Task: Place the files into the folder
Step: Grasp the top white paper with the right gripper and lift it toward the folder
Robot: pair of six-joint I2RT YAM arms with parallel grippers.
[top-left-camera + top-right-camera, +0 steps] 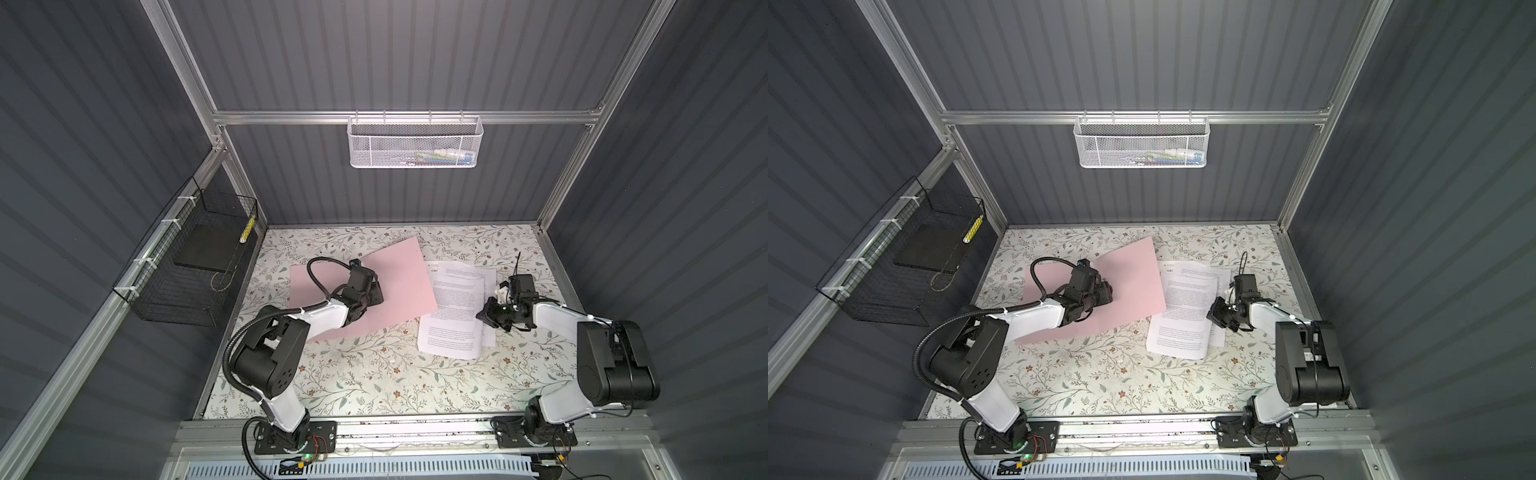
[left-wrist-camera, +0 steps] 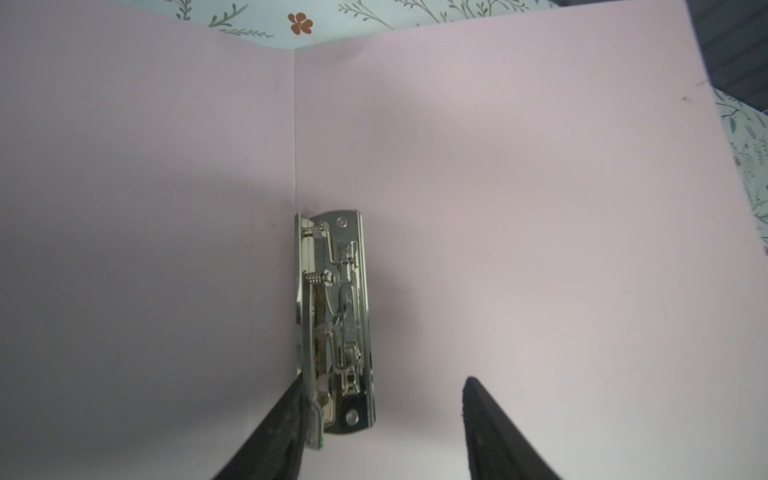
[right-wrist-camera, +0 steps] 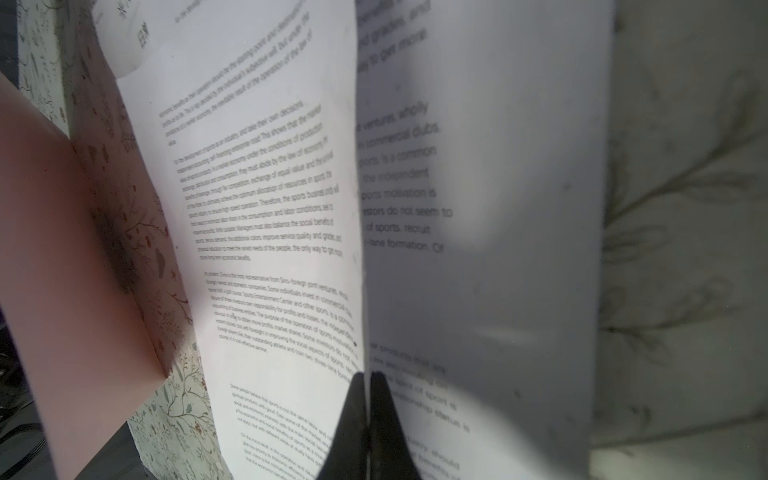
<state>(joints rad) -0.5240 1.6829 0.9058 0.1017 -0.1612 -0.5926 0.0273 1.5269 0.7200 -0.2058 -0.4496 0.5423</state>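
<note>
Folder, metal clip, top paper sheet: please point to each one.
folder (image 1: 399, 274): in a top view, bare pink panel.
metal clip (image 2: 340, 316): left wrist view, middle of its plate.
top paper sheet (image 1: 451, 299): in a top view, printed middle.

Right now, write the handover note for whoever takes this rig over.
Left end effector: open, astride one end of the metal clip inside the folder, one finger against the clip's lever.
Right end effector: shut on the edge of the top sheet of the files.
Things: the pink folder lies open on the table; the files sit in a loose stack beside it, on the right arm's side.
Done: folder open, one sheet gripped.
Left: get all the files into the folder, probably under the clip.
</note>
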